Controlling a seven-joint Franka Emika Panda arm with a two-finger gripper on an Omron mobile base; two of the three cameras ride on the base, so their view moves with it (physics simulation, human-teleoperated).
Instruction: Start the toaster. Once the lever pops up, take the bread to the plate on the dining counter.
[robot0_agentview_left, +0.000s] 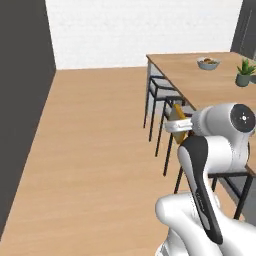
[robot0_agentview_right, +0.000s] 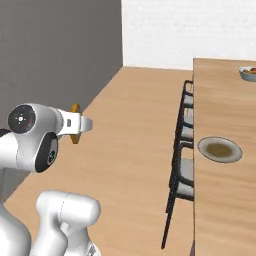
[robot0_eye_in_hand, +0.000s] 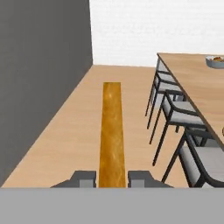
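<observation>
My gripper (robot0_eye_in_hand: 112, 178) is shut on the bread (robot0_eye_in_hand: 112, 131), which I see edge-on as a long golden-brown strip between the two finger tips. From the base views the gripper (robot0_agentview_left: 176, 126) (robot0_agentview_right: 83, 123) is held out above the wooden floor, with the bread's (robot0_agentview_left: 178, 115) (robot0_agentview_right: 75, 133) tan edge poking out of it. To my right runs the light-wood dining counter (robot0_agentview_left: 200, 85) (robot0_agentview_right: 220, 100) (robot0_eye_in_hand: 197, 83). On it lies the round grey plate (robot0_agentview_right: 207, 148), bare, well to the right of the gripper. The toaster is out of view.
Dark-framed chairs (robot0_agentview_left: 160, 87) (robot0_agentview_right: 182, 175) (robot0_eye_in_hand: 183, 113) with grey seats line the counter's near side. A bowl (robot0_agentview_left: 208, 63) (robot0_agentview_right: 248, 73) and a potted plant (robot0_agentview_left: 244, 73) stand at the counter's far end. A dark wall (robot0_agentview_right: 60, 50) runs along the left.
</observation>
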